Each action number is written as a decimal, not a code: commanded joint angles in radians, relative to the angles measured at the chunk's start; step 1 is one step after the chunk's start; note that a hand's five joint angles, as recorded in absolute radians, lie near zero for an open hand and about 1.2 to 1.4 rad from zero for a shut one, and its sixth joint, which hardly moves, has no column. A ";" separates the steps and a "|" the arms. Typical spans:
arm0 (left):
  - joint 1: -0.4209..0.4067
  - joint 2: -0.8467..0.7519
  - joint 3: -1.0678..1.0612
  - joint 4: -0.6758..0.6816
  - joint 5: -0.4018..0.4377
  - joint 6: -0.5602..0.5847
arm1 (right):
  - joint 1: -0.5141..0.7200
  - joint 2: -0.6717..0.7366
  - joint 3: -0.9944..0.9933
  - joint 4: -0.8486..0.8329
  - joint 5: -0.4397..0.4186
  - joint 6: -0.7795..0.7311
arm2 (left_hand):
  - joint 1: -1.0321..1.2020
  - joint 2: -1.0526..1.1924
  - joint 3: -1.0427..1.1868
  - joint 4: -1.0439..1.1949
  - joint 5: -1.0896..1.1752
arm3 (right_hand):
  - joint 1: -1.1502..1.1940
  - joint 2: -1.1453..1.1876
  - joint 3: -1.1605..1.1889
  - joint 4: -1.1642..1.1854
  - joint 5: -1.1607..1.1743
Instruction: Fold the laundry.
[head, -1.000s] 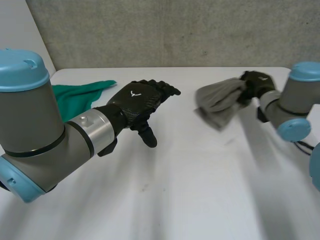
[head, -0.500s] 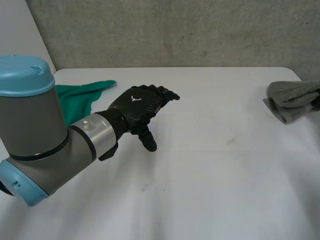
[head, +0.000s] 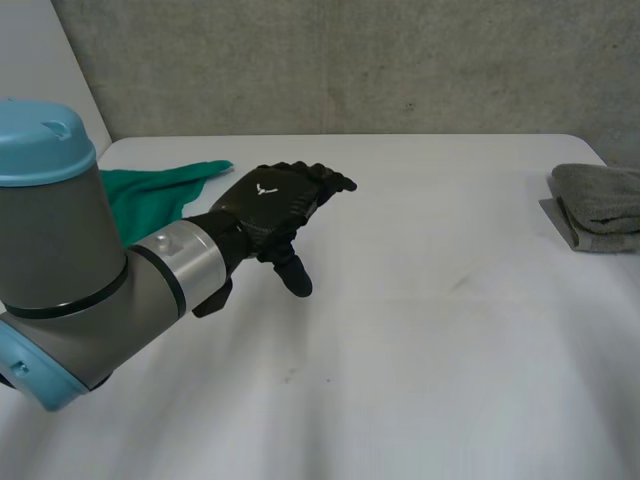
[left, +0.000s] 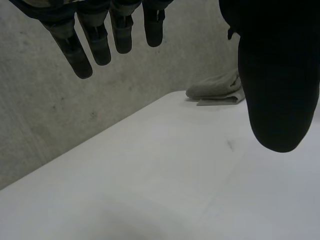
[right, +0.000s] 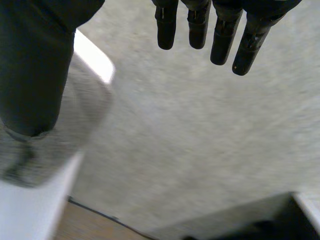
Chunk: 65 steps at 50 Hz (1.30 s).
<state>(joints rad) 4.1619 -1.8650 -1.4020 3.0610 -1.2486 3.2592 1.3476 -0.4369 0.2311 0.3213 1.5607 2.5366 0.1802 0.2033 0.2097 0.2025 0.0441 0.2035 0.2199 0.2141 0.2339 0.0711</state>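
Far from the left hand (head: 270, 203), fingers (head: 325, 182) spread, lies the grey cloth (head: 600, 205).

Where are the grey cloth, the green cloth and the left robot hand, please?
grey cloth (head: 598, 205): head view, middle of the folded bundle.
green cloth (head: 150, 195): head view, its flat middle.
left robot hand (head: 270, 200): head view, back of the hand.

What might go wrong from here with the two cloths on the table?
The grey cloth lies at the table's edge, beside the open right hand; a nudge might tip it off. The green cloth lies partly behind the left arm, so the open left hand may grasp it poorly.
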 joint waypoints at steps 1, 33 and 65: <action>0.023 0.055 -0.014 0.004 0.000 0.001 | 0.119 -0.186 0.048 -0.096 0.136 -0.073 | 0.013 -0.010 -0.017 -0.010 -0.026 | -0.029 -0.045 -0.040 -0.059 -0.071; 0.641 -0.459 0.225 0.257 -0.101 0.648 | 0.665 -0.810 1.375 -0.281 -0.376 0.097 | -0.005 -0.028 -0.034 -0.027 -0.043 | -0.029 -0.045 -0.040 -0.059 -0.071; 0.589 -0.825 0.668 0.217 0.100 0.412 | 0.588 -0.905 1.666 -0.395 -0.376 0.034 | 0.030 0.007 0.001 0.008 -0.008 | -0.029 -0.045 -0.040 -0.059 -0.071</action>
<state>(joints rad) 4.7858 -2.5938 -0.8663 3.3147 -1.1349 3.6863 1.9420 -1.3331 1.8768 -0.0707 1.1844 2.5708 0.1803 0.2029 0.2097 0.2024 0.0441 0.2035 0.2199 0.2141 0.2339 0.0710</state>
